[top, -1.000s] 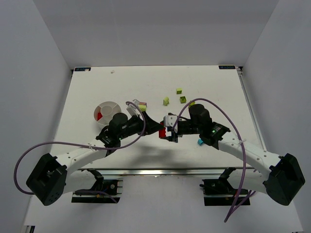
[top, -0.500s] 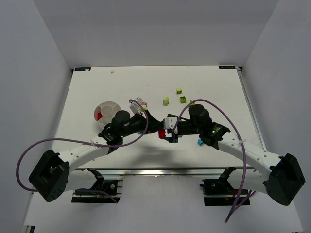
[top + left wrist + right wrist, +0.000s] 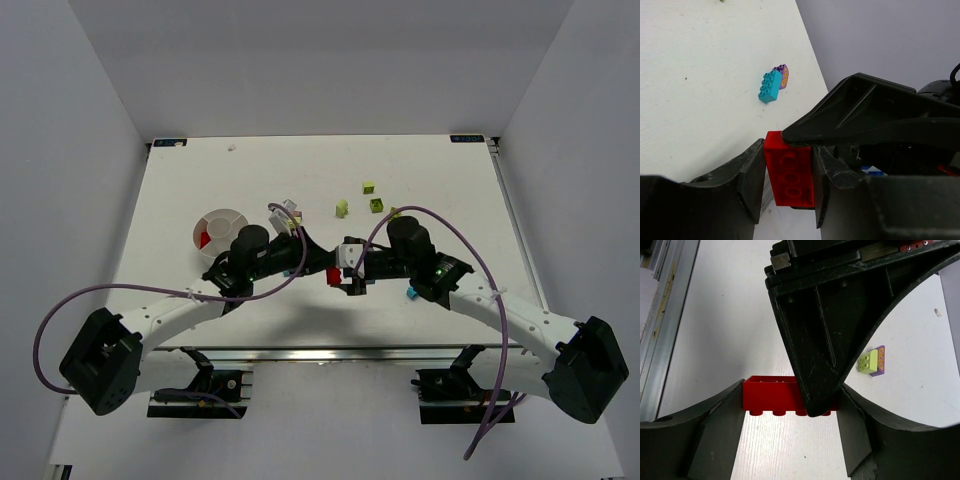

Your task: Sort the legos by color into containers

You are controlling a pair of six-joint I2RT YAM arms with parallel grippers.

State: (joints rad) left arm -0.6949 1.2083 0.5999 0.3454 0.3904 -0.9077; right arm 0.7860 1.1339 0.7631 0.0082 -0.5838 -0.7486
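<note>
Red brick (image 3: 790, 165) sits mid-table, right of the white dish (image 3: 228, 220), w/ L gripper (image 3: 788, 180) clamped across its narrow sides and R gripper (image 3: 790, 410) pinching its long ends, prob. a hand-off so L can reach the dish.

No word, number or brand can be read in any view. 2 small labels sit at the far corners of the white table (image 3: 180, 190), a left label (image 3: 171, 142) and a right label (image 3: 466, 138), each with dark print too small to make out. The purple lego piece (image 3: 783, 76) touching a teal brick (image 3: 769, 86) bears an orange swirl print, a pattern rather than a letter. A second purple piece (image 3: 880, 360), touching a lime brick (image 3: 868, 362), carries the same kind of orange curl
</note>
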